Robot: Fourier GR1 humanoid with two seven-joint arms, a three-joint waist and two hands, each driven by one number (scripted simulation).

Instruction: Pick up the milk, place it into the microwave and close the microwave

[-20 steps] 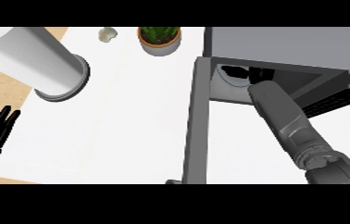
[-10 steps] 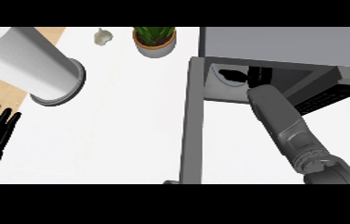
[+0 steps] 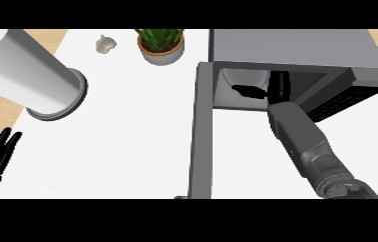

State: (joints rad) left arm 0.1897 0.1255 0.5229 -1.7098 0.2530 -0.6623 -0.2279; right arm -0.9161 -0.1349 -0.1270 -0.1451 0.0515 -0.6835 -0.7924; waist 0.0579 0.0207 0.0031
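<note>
The grey microwave (image 3: 288,45) stands at the upper right, and its open door (image 3: 204,136) juts toward me edge-on. My right forearm reaches into the cavity. The black right hand (image 3: 275,88) is inside, thumb spread out to the left and fingers pointing deeper in. A pale shape (image 3: 244,76), apparently the turntable plate, sits in the cavity just beyond the thumb and left of the fingers, partly hidden by the hand. I cannot tell whether the hand touches it. My left hand (image 3: 7,147) rests open at the left edge, fingers up.
A large white cylinder (image 3: 37,83) stands at the left on the white counter (image 3: 133,131). A potted plant (image 3: 160,43) and a small garlic bulb (image 3: 105,43) sit at the back, left of the microwave.
The view has drifted, so the plant and cylinder sit a little lower in it. The right hand stays inside the microwave, and its thumb now stands apart from the fingers.
</note>
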